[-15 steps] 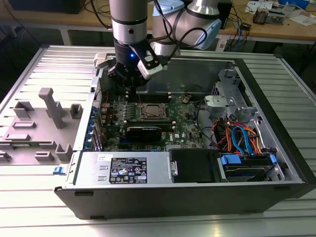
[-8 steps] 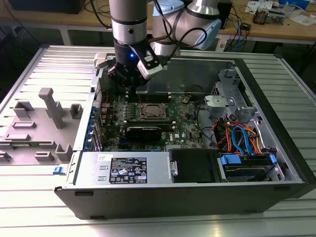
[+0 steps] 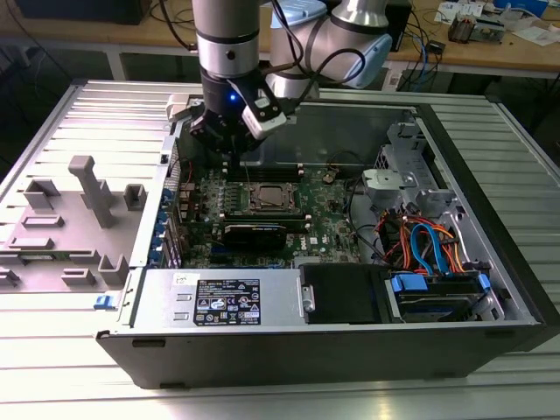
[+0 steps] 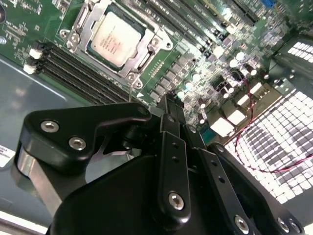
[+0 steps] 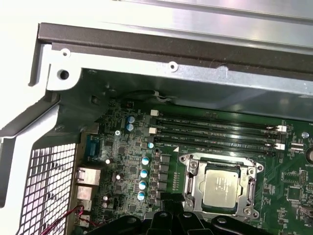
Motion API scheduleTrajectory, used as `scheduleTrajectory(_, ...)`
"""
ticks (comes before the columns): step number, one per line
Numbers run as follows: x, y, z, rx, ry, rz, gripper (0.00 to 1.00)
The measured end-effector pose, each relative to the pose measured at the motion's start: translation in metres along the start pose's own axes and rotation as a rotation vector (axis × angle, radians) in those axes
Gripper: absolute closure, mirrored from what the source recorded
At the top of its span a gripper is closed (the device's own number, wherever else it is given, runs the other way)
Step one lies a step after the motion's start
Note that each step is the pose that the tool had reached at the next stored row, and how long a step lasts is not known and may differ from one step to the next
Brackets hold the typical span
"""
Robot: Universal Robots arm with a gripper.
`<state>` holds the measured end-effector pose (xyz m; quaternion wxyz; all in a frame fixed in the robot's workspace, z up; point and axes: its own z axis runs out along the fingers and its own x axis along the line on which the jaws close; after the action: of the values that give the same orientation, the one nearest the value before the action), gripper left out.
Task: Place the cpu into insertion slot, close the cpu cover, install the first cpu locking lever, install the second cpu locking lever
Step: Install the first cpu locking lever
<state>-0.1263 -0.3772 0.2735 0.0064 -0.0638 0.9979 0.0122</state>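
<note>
One small, flat square cpu [image 4: 115, 39] with a dull grey metal top lies seated in the one square insertion slot [image 5: 194, 182], a silver-rimmed socket on the green circuit board [image 5: 124, 161]. One thin silvery cpu cover [image 4: 155, 43], a frame with a large square window, lies flat around the chip. Its grey top shows through the window in both wrist views. I cannot tell whether the locking levers are latched.

In the first wrist view, long black memory slots [image 5: 215, 131] run just beside the socket. A column of four round pale-blue capacitors [image 5: 144, 173] stands on its other flank.

The one black gripper [image 4: 168, 100] hangs over the board near the socket, apart from the chip, with its fingers pressed together on nothing.

In the exterior view the gripper is toward the exterior view's left of the socket. One long black graphics card [image 3: 254, 232] lies on the near side of the socket. The open dark computer case [image 3: 490, 289] walls everything in, and grey plastic fixtures [image 3: 87, 188] stand outside it.
</note>
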Motion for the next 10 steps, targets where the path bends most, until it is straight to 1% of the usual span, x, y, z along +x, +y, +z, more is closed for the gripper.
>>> scheduleTrajectory(1,-0.0002,0.0021,0.0010,-0.0002,0.0000,-0.001,0.89)
scheduleTrajectory(3,-0.0004,0.0028,0.0028,0.0001,0.0001,-0.001,0.89)
scheduleTrajectory(10,-0.0003,0.0029,0.0039,-0.0001,0.0000,-0.001,0.89)
